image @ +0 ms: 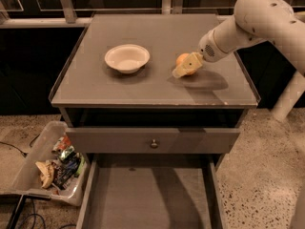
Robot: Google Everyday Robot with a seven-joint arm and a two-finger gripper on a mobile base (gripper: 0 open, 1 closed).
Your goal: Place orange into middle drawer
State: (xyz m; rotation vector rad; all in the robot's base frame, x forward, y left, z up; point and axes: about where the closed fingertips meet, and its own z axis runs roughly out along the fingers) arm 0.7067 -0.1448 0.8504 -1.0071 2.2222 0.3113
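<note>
The small round orange fruit point(182, 58) sits right at the pale two-finger gripper point(185, 66), on or just above the grey cabinet top point(157, 87). Whether the gripper has clamped it, I cannot tell. The wide matte grey middle drawer point(147, 194) stands pulled out well below the gripper, towards the front, without the fruit, so the carry and release seem still to come. Being round, the fruit shows no long axis or heading.

Bowl point(127, 57) on cabinet point(157, 35), left of gripper point(181, 68)

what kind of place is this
Likely a robot test area in an office: a grey cabinet on speckled floor, a bin of snack packets beside it, and the gripper at the orange on the cabinet top.
</note>
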